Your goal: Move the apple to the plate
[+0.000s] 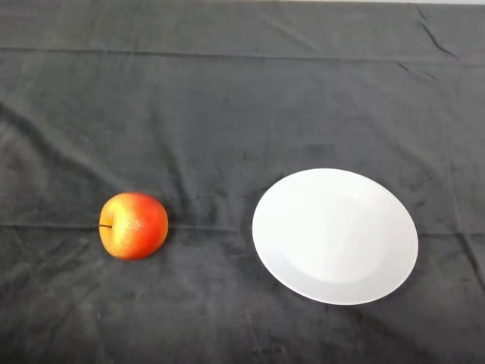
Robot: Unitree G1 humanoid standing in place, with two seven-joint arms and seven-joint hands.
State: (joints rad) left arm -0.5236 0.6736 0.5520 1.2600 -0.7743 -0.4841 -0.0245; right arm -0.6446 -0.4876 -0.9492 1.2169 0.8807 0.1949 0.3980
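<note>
A red and yellow apple (133, 225) lies on its side on the dark cloth at the left of the head view, its short stem pointing left. A round white plate (334, 235) rests on the cloth to the right of it, with a wide gap of cloth between the two. Nothing lies on the plate.
The dark cloth (227, 114) covers the whole table and has folds and creases, with a long crease running across near the top.
</note>
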